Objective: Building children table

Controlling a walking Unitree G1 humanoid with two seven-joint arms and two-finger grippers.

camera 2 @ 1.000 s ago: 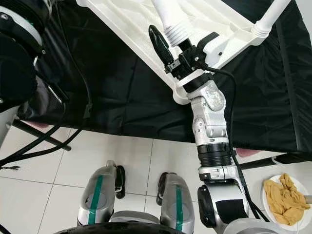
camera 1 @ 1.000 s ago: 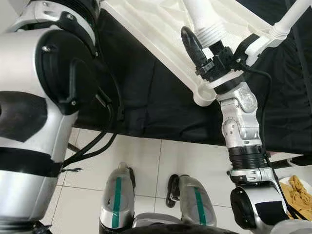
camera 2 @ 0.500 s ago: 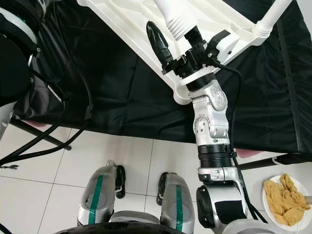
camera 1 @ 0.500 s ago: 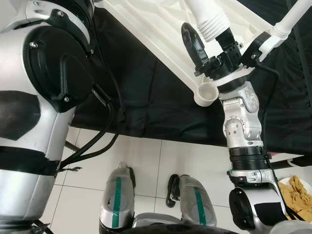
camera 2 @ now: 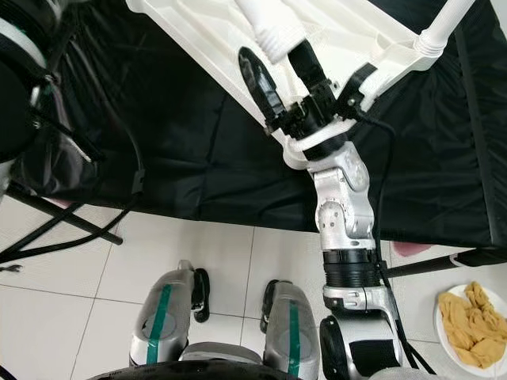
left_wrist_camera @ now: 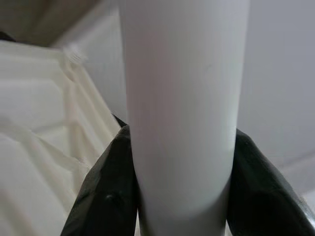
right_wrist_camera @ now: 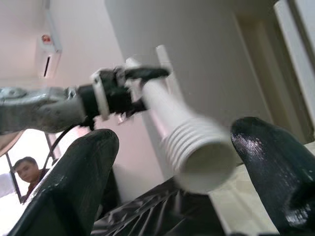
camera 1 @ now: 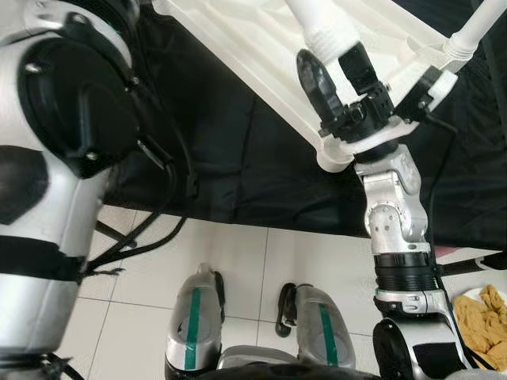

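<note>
Hovering white table leg (right_wrist_camera: 197,147), threaded end

Right arm extends upward along the right of the frame; right gripper (camera 2: 283,67) sits at upper centre, fingers spread apart. Left arm fills the left edge; left gripper (left_wrist_camera: 177,196) fingers clamp a white tube.

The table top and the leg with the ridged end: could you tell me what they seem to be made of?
Table top: likely moulded plastic, off-white and matte, with raised ribs on its underside. Leg: probably smooth white plastic tube, slightly glossy, hollow with moulded ridges like a screw thread at its open end; painted metal cannot be ruled out.
</note>
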